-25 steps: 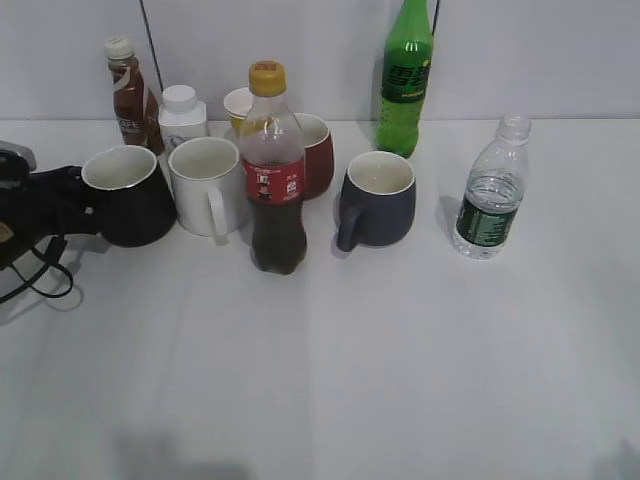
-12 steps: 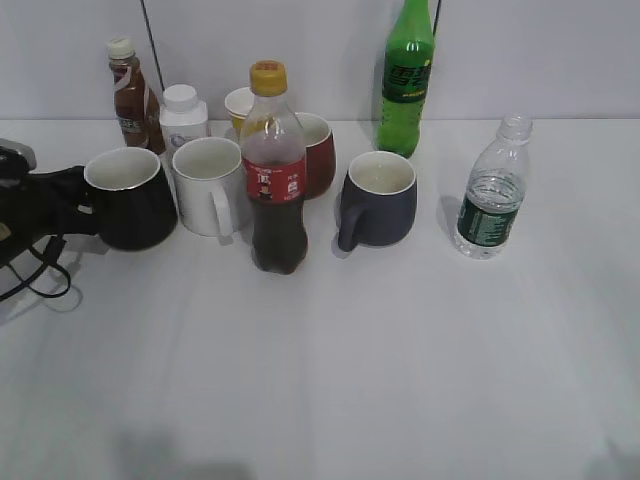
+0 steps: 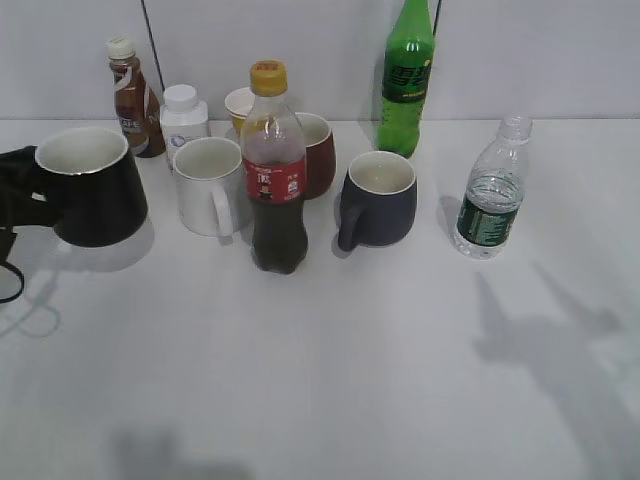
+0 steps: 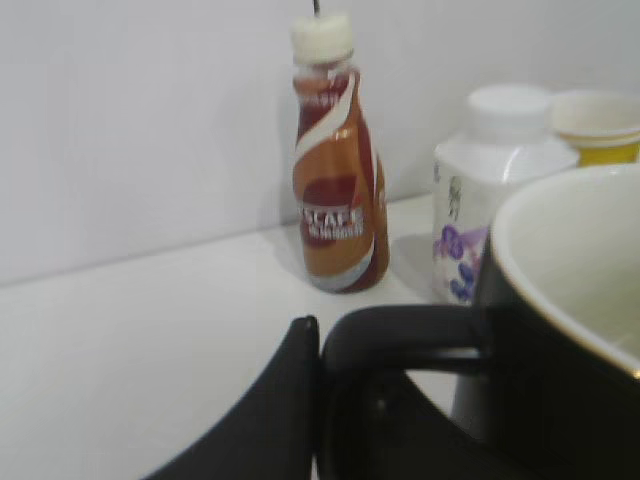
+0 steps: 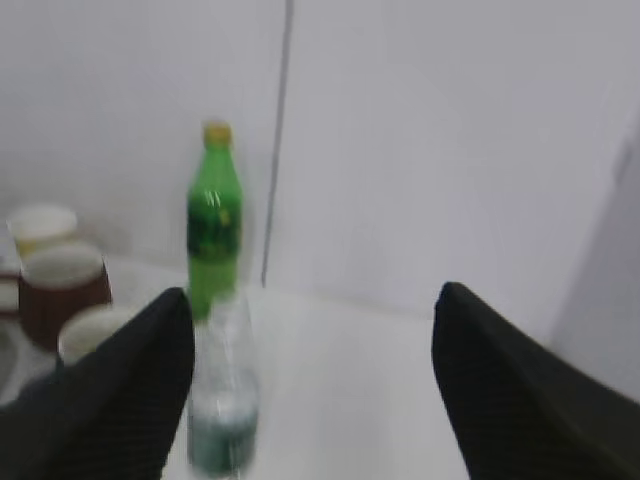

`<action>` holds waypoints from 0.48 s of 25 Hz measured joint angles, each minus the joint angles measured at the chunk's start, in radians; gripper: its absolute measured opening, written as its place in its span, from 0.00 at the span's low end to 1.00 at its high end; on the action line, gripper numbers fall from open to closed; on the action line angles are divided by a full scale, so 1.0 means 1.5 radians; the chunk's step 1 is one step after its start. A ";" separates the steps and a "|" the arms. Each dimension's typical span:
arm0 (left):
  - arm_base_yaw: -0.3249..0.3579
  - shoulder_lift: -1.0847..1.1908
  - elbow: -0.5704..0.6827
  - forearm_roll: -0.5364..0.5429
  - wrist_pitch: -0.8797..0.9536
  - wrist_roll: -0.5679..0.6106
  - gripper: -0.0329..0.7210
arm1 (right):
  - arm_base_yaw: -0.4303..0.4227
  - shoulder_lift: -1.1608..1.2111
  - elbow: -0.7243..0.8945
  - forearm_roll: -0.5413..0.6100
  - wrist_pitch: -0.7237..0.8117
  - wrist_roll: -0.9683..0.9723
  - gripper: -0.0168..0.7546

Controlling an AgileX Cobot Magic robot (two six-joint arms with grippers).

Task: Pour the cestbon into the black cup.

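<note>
The black cup (image 3: 90,190), glossy with a white inside, is at the far left, raised a little off the table. My left gripper (image 3: 22,190) is shut on its loop handle; in the left wrist view the finger (image 4: 290,400) presses against the handle (image 4: 400,328) beside the cup (image 4: 570,340). The cestbon (image 3: 490,195), uncapped with a dark green label, stands at the right, and also shows blurred in the right wrist view (image 5: 222,400). My right gripper (image 5: 312,300) is open and empty, short of the cestbon, which lies by its left finger. That gripper is out of the exterior view.
A cola bottle (image 3: 275,170) stands in the middle front. Around it are a white mug (image 3: 208,185), a dark red mug (image 3: 318,155) and a grey-blue mug (image 3: 380,200). A green soda bottle (image 3: 405,80), coffee bottle (image 3: 128,100), white jar (image 3: 183,115) and paper cup (image 3: 238,103) line the back.
The black cup has risen and moved left and nearer the camera, away from the white mug, in my left gripper. An arm's shadow has appeared on the table at the right.
</note>
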 joint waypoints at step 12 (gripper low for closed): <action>-0.001 -0.107 0.054 0.001 0.001 -0.002 0.11 | -0.001 0.667 0.071 0.006 -0.644 0.037 0.78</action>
